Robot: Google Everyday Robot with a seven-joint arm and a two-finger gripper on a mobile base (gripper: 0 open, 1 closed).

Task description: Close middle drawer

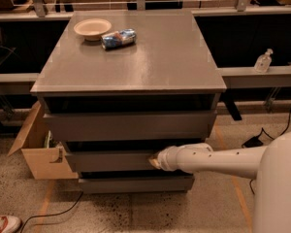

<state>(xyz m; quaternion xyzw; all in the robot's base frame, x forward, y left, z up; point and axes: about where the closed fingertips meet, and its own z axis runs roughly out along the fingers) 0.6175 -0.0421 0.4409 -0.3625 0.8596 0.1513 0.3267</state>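
The middle drawer (106, 160) is a slim grey front panel between a taller drawer front (128, 125) above and a short narrow front (136, 183) below. It stands out slightly from the cabinet, with a dark gap above it. My white arm (218, 159) reaches in from the right. The gripper (153, 160) is at the arm's tip, pressed against the right part of the middle drawer's front panel.
A grey cabinet top (136, 57) holds a beige bowl (92, 28) and a blue-and-white packet (118, 38). An open cardboard box (39, 149) stands at the cabinet's left. A cable (53, 212) lies on the floor. A bottle (263, 61) sits on the right ledge.
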